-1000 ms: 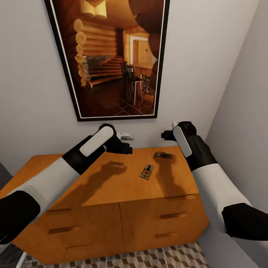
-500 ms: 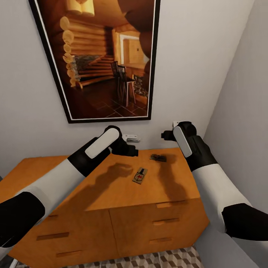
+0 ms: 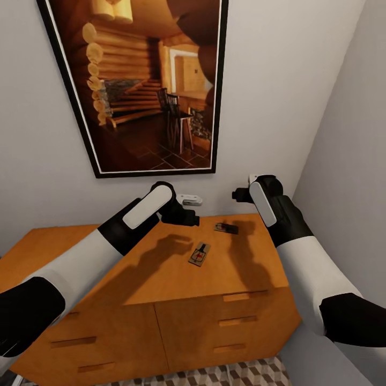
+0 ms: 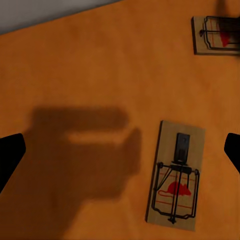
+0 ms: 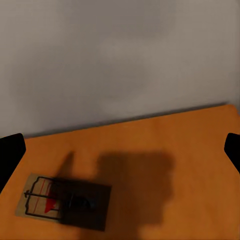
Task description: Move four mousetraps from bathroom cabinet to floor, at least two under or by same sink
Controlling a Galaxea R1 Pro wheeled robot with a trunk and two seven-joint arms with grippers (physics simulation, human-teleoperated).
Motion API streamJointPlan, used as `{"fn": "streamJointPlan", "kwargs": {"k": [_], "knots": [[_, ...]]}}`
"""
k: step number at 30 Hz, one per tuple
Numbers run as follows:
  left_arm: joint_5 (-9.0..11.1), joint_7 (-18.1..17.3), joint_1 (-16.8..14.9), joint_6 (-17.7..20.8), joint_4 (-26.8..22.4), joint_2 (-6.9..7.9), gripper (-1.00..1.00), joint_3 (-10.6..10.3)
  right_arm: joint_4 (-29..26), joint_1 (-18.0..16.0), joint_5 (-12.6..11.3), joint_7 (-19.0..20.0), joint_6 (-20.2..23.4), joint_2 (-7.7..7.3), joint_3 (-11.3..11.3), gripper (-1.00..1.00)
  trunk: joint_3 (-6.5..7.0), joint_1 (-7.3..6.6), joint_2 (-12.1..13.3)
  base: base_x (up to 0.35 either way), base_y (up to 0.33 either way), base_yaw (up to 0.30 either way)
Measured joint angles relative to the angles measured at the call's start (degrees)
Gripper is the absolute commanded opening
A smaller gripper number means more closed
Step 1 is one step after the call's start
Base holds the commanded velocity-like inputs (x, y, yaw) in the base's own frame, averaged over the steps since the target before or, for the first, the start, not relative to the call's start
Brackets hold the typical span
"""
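Cabinet (image 3: 161, 279) front and centre, orange-brown, with bar-handled drawers facing us and a broad flat top running up to the far wall. At the left, the left gripper (image 3: 187, 217) hovers above the middle of that top, clear of the wood; in the left wrist view its dark fingertips (image 4: 10, 152) sit at the two edges of the frame with a wide gap between them, so the claw is spread and holding nothing. Its shadow falls on the wood below. Just right of that shadow lies the nearer mousetrap (image 3: 199, 253), flat on the top, red mouse mark showing, seen again in the left wrist view (image 4: 176, 182). Farther back and to the right lies the second mousetrap (image 3: 226, 228), near the wall, partly in the right arm's shadow; the right wrist view picks it up too (image 5: 62, 200). Right gripper (image 3: 238, 194) hangs high above the far right of the top, close to the wall; its dark fingertips (image 5: 11, 150) also stand wide apart, empty. A strip of cube-patterned bathroom floor (image 3: 214, 372) peeks below the drawers. Above it all hangs a framed picture (image 3: 145, 86) of a log interior.
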Motion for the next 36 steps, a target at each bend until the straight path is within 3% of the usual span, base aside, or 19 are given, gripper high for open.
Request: {"fn": "streamJointPlan", "kwargs": {"k": [8,18,24,27,30,36], "knots": [[0.0,0.0,0.08,-0.01,0.23,0.0,1.0,-0.01,0.1,0.16,-0.01,-0.01,0.09,0.0,0.54,1.0,0.0,0.0,0.0,0.0,-0.001,0.0],[-0.01,-0.03,0.09,-0.03,2.29,-0.17,1.0,-0.01,0.14,0.21,-0.09,-0.08,0.52,-0.27,3.47,1.0,0.0,0.0,0.0,0.0,0.0,0.0],[0.01,-0.13,0.12,0.0,3.06,-0.89,1.0,-0.7,0.52,0.21,-1.26,0.13,0.59,-0.57,9.16,1.0,0.0,0.0,0.0,0.0,0.0,0.0],[0.02,-0.39,0.3,0.0,3.28,-1.37,1.0,-1.85,0.57,0.18,-4.17,0.2,0.61,-0.89,11.97,1.0,0.0,0.0,0.0,0.0,0.0,0.0],[0.02,-0.85,0.46,0.01,3.39,-1.73,1.0,-3.29,0.75,0.16,-8.87,0.19,0.63,-1.89,14.1,1.0,0.0,0.0,0.0,0.0,0.0,0.0],[-0.05,-1.91,0.58,-0.02,3.83,-2.07,1.0,-5.71,1.05,0.11,-19.56,0.24,0.69,-5.56,17.49,1.0,0.0,0.0,0.0,0.0,0.0,0.0]]}}
